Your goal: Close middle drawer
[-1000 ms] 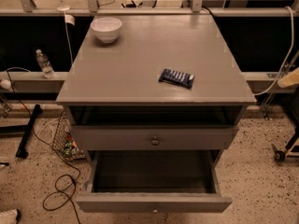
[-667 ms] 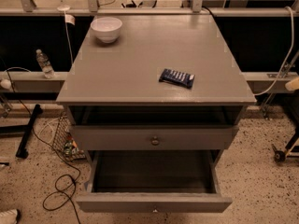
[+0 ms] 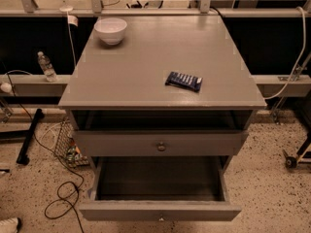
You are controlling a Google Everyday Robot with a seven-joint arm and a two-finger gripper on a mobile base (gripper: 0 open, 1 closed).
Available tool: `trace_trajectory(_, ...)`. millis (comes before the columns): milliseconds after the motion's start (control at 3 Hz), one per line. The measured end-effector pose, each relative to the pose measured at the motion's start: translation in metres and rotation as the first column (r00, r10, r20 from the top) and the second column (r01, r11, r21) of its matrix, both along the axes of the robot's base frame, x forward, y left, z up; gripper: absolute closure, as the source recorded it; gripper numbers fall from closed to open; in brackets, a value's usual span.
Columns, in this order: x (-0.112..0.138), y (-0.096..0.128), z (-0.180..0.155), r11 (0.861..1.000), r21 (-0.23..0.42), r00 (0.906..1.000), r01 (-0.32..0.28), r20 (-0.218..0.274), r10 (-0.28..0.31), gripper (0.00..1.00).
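A grey cabinet (image 3: 160, 57) stands in the middle of the camera view. The drawer with a round knob (image 3: 161, 146) just under the top, the middle drawer (image 3: 121, 142), is pulled out a little, and a dark strip of its inside shows above its front. The lowest drawer (image 3: 160, 210) is pulled far out, and its inside looks empty. The gripper is not in view.
A white bowl (image 3: 111, 30) sits at the back left of the cabinet top and a dark blue snack packet (image 3: 183, 81) near the front right. A water bottle (image 3: 47, 66), a wire basket (image 3: 68, 147) and black cables (image 3: 63, 198) are on the left. A caster (image 3: 290, 161) is on the right.
A pale object at the right edge of the earlier frames no longer shows. The drawers, bowl and packet have not moved.
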State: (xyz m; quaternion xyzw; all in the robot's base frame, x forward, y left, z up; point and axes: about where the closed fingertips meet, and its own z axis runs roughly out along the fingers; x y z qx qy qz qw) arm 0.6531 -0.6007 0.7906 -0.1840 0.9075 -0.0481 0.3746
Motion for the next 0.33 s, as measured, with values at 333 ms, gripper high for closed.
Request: trace_trajectory(333,0.0001,0.0001,-0.0001,1.000,0.000,1.0000,0.000,0.000,0.000,0.00)
